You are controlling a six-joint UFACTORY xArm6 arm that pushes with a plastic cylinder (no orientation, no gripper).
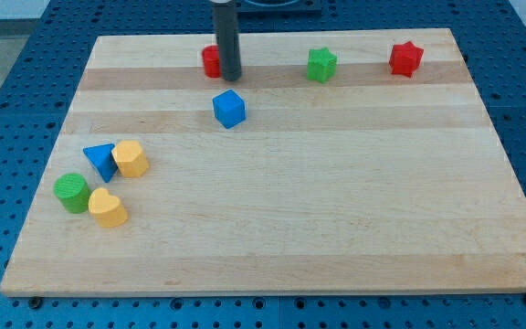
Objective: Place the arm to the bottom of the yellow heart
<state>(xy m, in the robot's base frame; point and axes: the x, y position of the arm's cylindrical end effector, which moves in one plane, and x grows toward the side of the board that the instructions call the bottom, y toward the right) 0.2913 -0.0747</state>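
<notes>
up near the view's top, my tip [232,78] rests on the wooden board [336,210], just beside a red block [210,61] and above the blue cube [229,108]. it holds nothing. it is far from the job, i think. the yellow heart [108,208] is small and rounded, down at the view's left, touching the green round block [71,193], below the blue triangle [100,161].
</notes>
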